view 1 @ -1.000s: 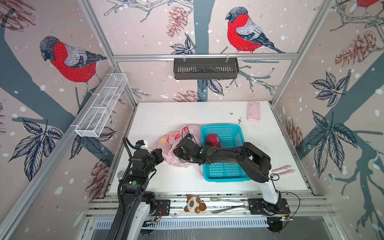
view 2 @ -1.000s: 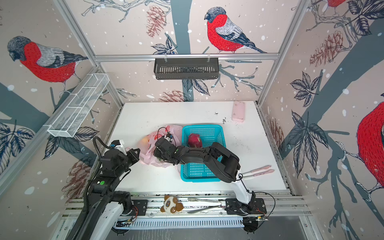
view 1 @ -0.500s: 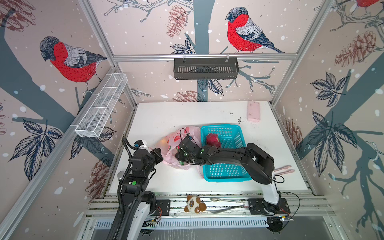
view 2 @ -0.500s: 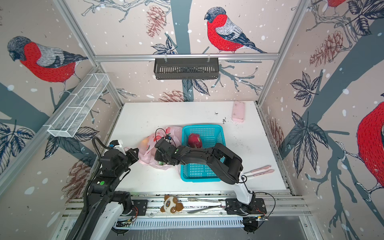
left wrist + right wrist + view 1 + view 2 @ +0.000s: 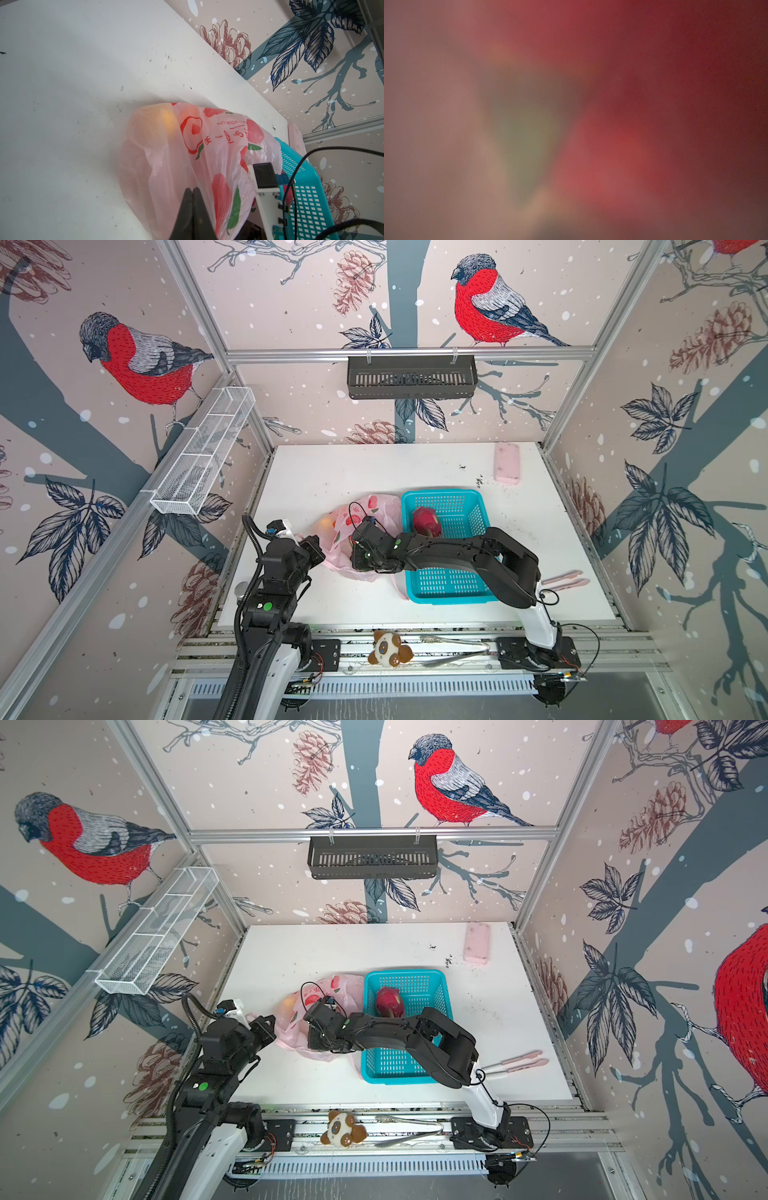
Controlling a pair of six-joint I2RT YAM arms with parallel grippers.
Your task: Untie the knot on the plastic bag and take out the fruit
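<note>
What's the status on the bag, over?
Left pincer shut on plastic bag. Right pincer at bag, jaws hidden. One dragon fruit in basket. Nothing blocking.

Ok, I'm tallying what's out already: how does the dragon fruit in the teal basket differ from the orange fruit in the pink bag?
The dragon fruit lies bare in the teal basket; the orange fruit sits inside the pink plastic bag, seen only through its film. The dragon fruit is magenta-red and oval; the orange fruit shows as an orange-yellow glow.

Bullfinch wallpaper point(image 5: 291, 302) — pale pink, white tabletop point(image 5: 353, 472), black wall basket point(image 5: 411, 377), aluminium frame point(image 5: 407, 353)
</note>
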